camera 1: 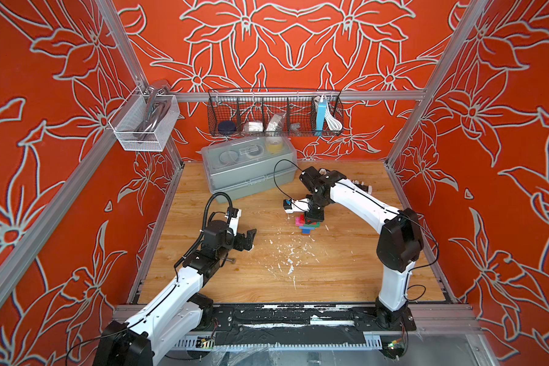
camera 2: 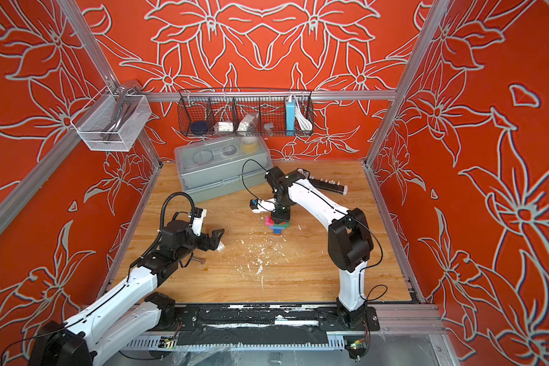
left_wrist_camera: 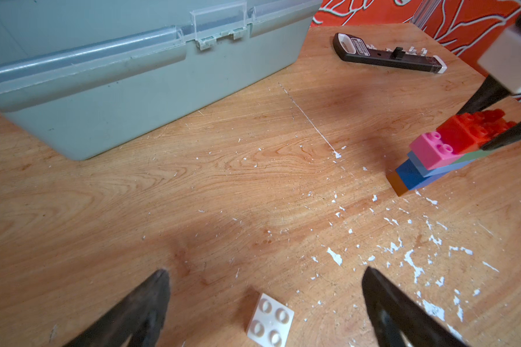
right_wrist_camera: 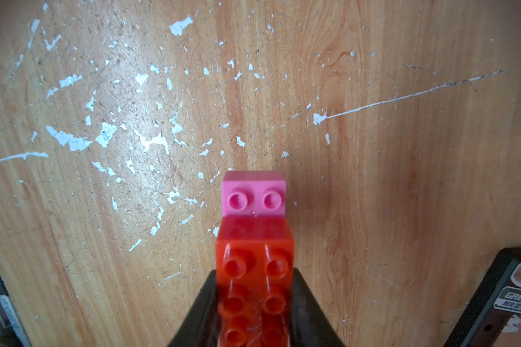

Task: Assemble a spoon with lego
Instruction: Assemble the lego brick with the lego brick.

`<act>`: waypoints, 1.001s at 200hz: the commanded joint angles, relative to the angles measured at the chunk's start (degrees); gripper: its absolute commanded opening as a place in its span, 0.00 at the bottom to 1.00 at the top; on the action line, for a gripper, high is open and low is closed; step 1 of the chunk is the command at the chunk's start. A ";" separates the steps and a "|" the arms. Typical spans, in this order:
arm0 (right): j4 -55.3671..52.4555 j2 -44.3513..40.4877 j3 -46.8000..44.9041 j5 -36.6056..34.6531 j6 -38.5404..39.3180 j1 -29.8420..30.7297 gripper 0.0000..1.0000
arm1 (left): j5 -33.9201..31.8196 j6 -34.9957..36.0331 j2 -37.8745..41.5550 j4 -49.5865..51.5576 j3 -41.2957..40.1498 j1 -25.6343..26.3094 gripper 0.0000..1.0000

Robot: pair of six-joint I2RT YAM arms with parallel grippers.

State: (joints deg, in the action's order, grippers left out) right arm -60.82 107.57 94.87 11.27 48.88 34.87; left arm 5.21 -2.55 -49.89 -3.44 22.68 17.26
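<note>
Workcell with two arms over a wooden desk (camera 1: 330, 272), shown in both top views and both wrist views. The spoon (camera 1: 308, 224) (camera 2: 278, 224), a stepped stack of bricks, sits near the middle of the desk, in front of the grey storage box (camera 1: 251, 177). The left wrist view shows the layers of the stack (left_wrist_camera: 427, 162): brown lowest, then dark blue, light blue and green, with a pink brick (right_wrist_camera: 253, 196) and a red brick (right_wrist_camera: 254, 255) on top. The brown base appears to rest on the desk.

The right gripper (right_wrist_camera: 254, 276) points straight down and is clamped on the long sides of the red brick. One row of pink studs shows beyond it.

The left gripper (left_wrist_camera: 265, 275) hovers low over the left part of the desk, well apart from the spoon. Its jaws are spread wide and hold nothing. A white brick (left_wrist_camera: 270, 320), square with four studs up, lies flat on the desk between the two fingers.

A grey metal bolt (camera 1: 230, 260) lies beside the left arm. A black hand tool (camera 2: 327, 185) lies at the rear right of the desk.
</note>
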 commanded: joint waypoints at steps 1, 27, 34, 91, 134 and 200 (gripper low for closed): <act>-0.82 1.23 0.10 0.85 -0.93 -0.39 0.00 | -0.14 0.62 0.25 0.28 1.49 0.23 0.98; -1.67 1.88 -0.01 0.52 -1.44 -0.33 0.00 | -0.25 0.70 0.32 0.37 1.49 0.23 0.98; -2.24 2.30 0.32 0.38 -1.61 -0.33 0.00 | -0.29 0.70 0.32 0.45 1.50 0.17 0.98; -4.42 4.82 1.27 -0.97 -3.53 -0.22 0.00 | -0.73 0.70 0.41 0.67 1.58 0.22 0.98; -2.68 5.44 -2.17 -1.68 -3.40 -0.07 0.00 | -0.99 0.79 0.41 0.72 1.60 0.19 0.98; -4.28 11.35 -1.31 -2.30 -3.20 0.54 0.00 | -1.42 0.96 0.41 1.06 1.67 0.23 0.98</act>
State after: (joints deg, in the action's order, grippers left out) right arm -62.00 110.67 96.90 11.18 46.13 34.83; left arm 4.54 -2.48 -49.89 -2.57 22.72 17.26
